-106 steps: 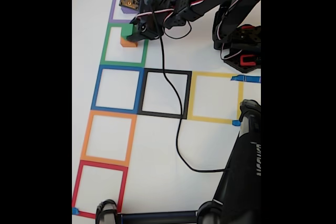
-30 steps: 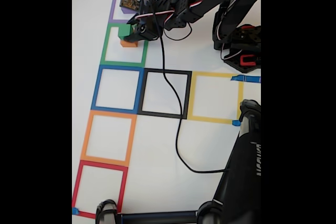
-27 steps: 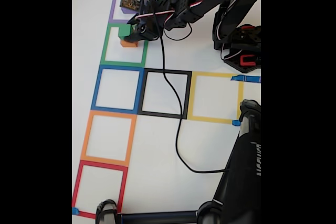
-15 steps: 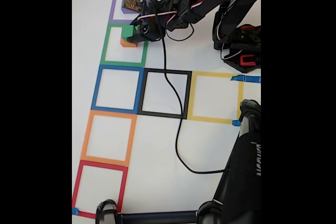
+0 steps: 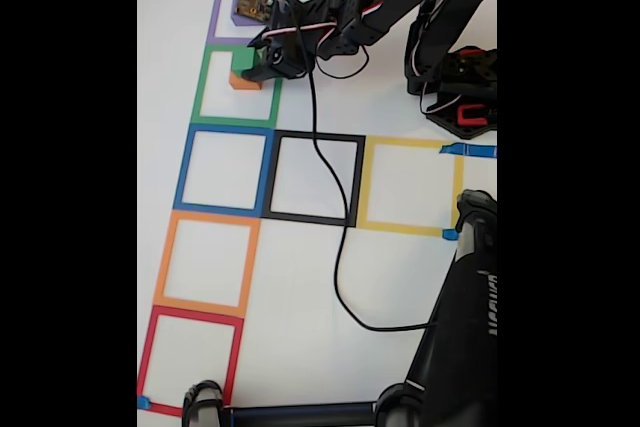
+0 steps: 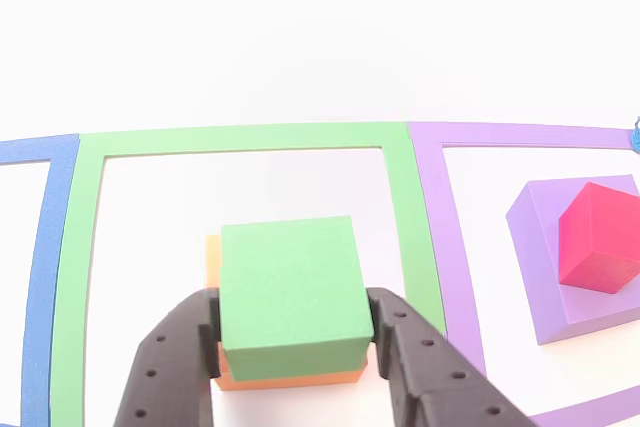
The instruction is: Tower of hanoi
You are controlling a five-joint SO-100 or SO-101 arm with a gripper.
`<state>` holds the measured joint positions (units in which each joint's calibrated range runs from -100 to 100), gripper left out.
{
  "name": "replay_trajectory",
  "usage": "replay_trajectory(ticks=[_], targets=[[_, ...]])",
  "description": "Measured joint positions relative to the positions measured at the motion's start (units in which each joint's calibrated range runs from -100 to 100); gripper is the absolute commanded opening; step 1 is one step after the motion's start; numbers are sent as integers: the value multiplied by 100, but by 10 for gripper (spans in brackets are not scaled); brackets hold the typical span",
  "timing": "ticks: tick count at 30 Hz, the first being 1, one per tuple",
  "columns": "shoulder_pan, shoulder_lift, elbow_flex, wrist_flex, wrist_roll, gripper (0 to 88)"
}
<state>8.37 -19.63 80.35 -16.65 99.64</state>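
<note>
Reaching in from the upper right of the fixed view, the black arm (image 5: 400, 2) ends at the green block (image 5: 241, 59), which lies in the upper left of that frame. In the other view the hand (image 6: 292, 332) enters from the bottom edge, its two dark fingers (image 6: 170, 367) standing on either side of the green block (image 6: 290, 295). The fingers look to be pressing its left and right faces, so the hand is closed to the block's width and appears to grip it.

The green block sits on top of the orange block (image 6: 213, 257), which shows as a thin strip at its left side and under its lower edge. In the fixed view the orange block (image 5: 243, 83) peeks out just below the green one. Both stand inside the green tape square (image 6: 90, 247), near its lower middle in the other view.

At the right of the other view, the red block (image 6: 597, 237) rests, turned at an angle, on the purple block (image 6: 540, 267) inside the purple tape square (image 6: 450, 237). That square borders the green one.

On the white tabletop (image 5: 300, 277) in the fixed view, further tape squares run down the left side: blue (image 5: 185, 169), orange (image 5: 162, 259) and red (image 5: 146, 357). A black square (image 5: 274, 177) and a yellow square (image 5: 364, 183) lie in the middle. A black cable (image 5: 334, 247) trails from the arm across the black square.
</note>
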Motion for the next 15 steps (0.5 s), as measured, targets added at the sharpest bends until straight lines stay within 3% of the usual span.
replay_trajectory(ticks=[15], targets=[[-35, 0, 151, -242, 0, 207]])
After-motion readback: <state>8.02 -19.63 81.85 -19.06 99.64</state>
